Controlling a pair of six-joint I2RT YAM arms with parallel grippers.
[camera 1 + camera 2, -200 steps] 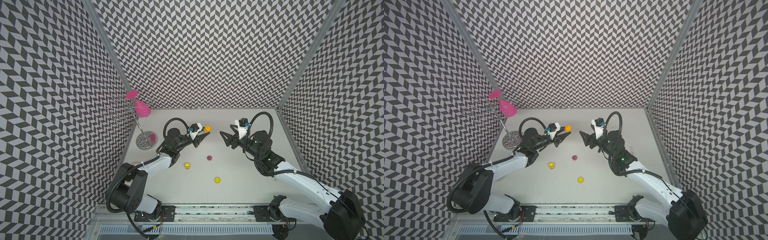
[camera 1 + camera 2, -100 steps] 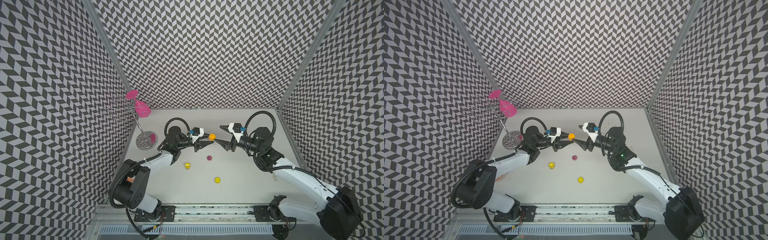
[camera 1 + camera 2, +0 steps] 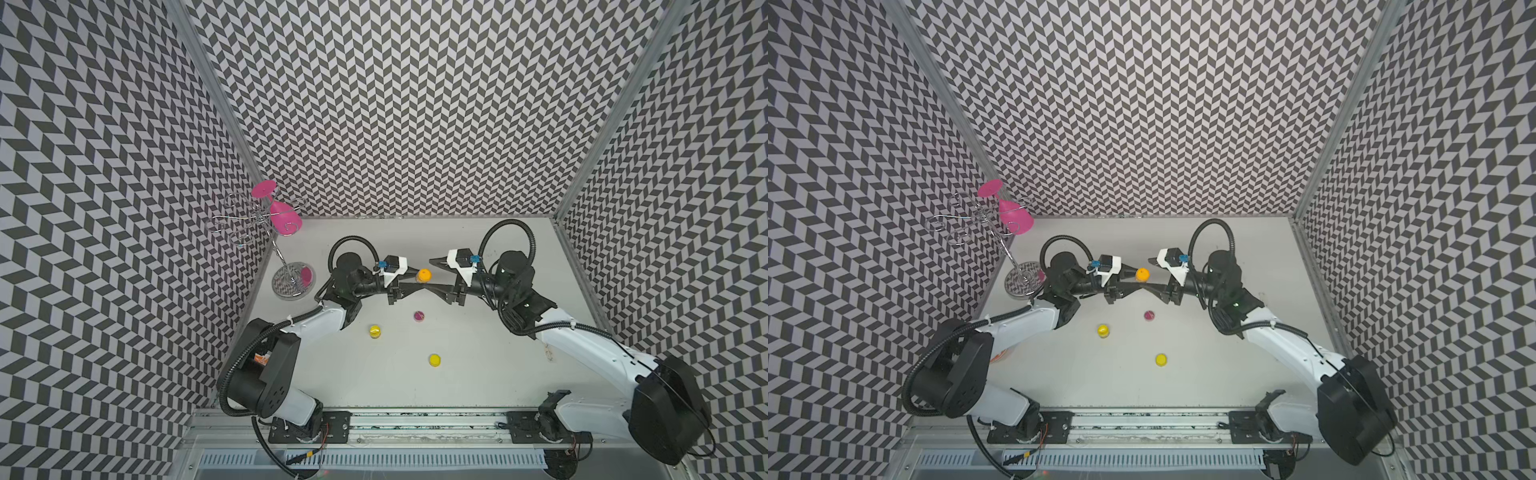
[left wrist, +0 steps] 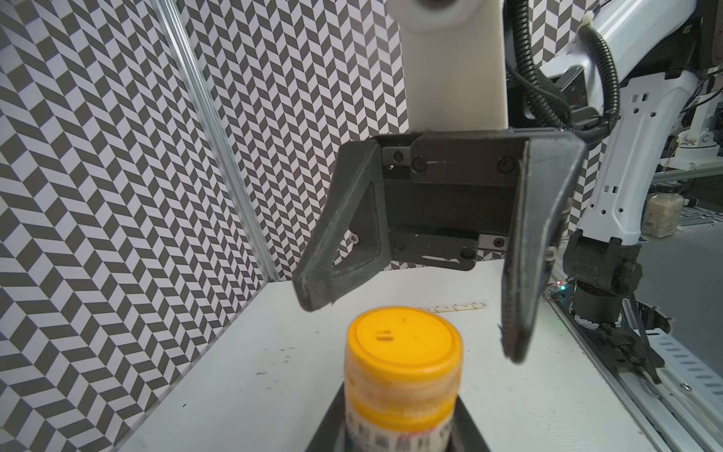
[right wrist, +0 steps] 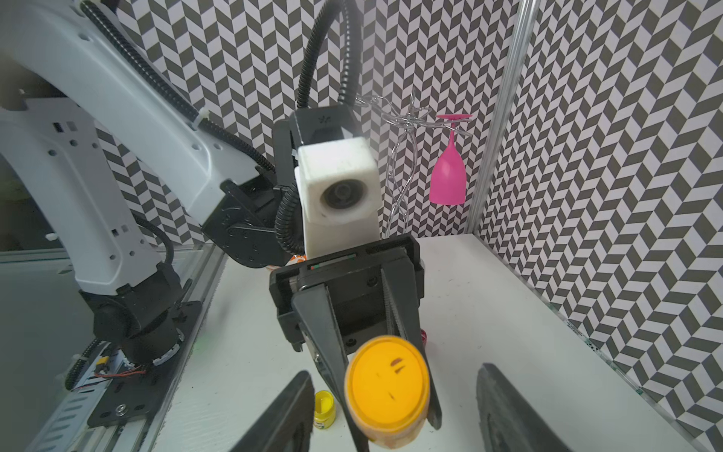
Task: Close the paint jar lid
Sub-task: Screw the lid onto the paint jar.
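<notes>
At the far left, close against the lower edge of the left wall, a wire rack stands on its round base with a pink glass hanging upside down from it, and the left arm's black wrist joint is near that base. Further right, a small yellow jar stands on the grey table in front of the left gripper, whose fingers are pinched on the body of the orange paint jar, holding it off the table near the middle of the workspace. The orange lid sits on the jar's mouth and is turned toward the right arm (whether it is screwed tight cannot be told). A small magenta jar rests on the table just in front of the held jar. The right gripper is spread wide, its fingers flanking the lid with a gap on each side in both wrist views. A yellow cap lies farther forward, well apart from both grippers. Bare table runs behind the grippers to the back wall, a broad bare stretch lies between the yellow cap and the front rail, and a narrower strip separates the right arm from the right wall's lower edge
</notes>
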